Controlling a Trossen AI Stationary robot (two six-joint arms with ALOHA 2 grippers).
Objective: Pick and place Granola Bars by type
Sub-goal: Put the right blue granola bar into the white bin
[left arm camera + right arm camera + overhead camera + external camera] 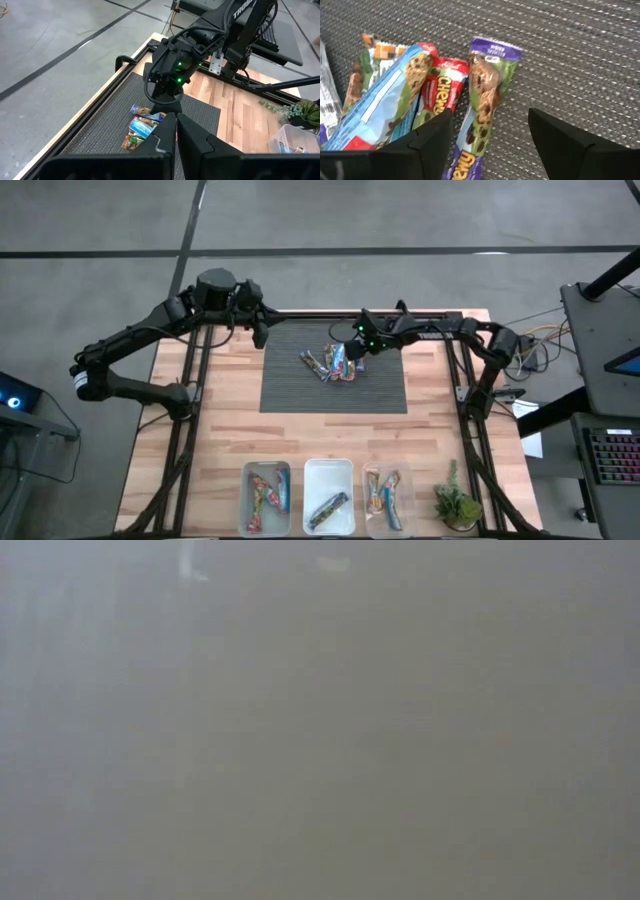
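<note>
Several granola bars (335,365) lie in a loose heap on the dark mat (300,395) at the table's far middle. My right gripper (357,352) hangs over the heap, pointing steeply down and open. In the right wrist view its fingers (427,142) stand on either side of a purple-and-green bar (482,107), with a red bar (440,92) and a blue bar (385,105) beside it. My left gripper (260,333) waits shut above the mat's far left corner, holding nothing. The low view is fogged and shows nothing.
Three clear bins stand along the near edge: the left one (267,496) and the right one (385,498) hold several bars, the middle one (328,498) holds one dark bar. A small plant (456,505) stands at the near right. Bare wood lies between mat and bins.
</note>
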